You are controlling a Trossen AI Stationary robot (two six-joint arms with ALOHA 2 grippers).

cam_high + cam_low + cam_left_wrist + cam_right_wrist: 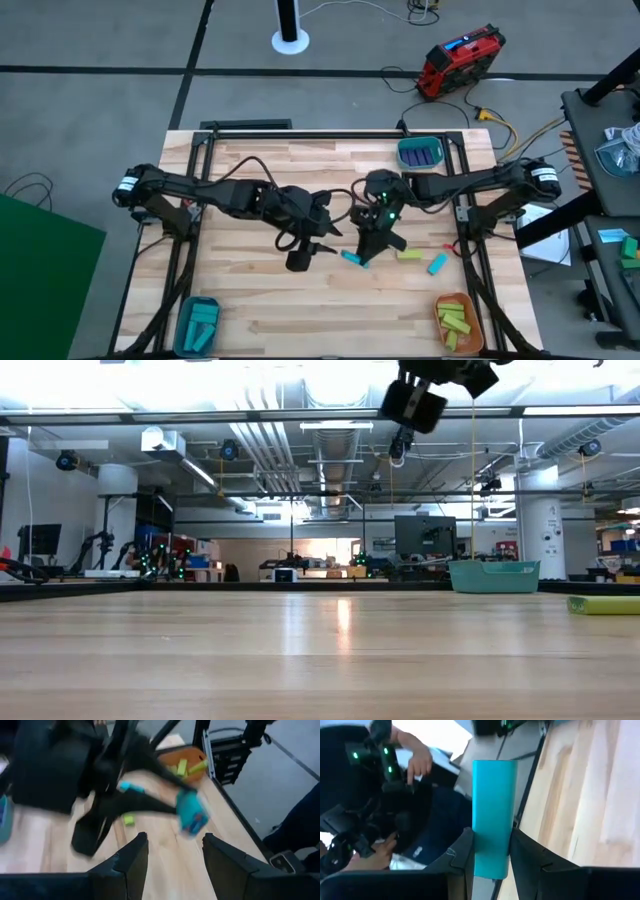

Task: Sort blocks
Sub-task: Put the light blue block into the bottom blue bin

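**Cyan bar pinched above mid-worktop**

We see the left pincer (170, 857) spread and empty near centre. Just right of it, the right pincer (490, 855) pinches the cyan block (492, 815) at one end; it looks light, stiff, slick. Only the right wrist view shows this grip sharply.

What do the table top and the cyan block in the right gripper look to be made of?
Table top: pale wood planks, with visible grain and seams and a soft sheen in the low view. Cyan block, held between the right gripper's fingers: probably matte plastic or painted wood, judging by its flat, uniform colour.
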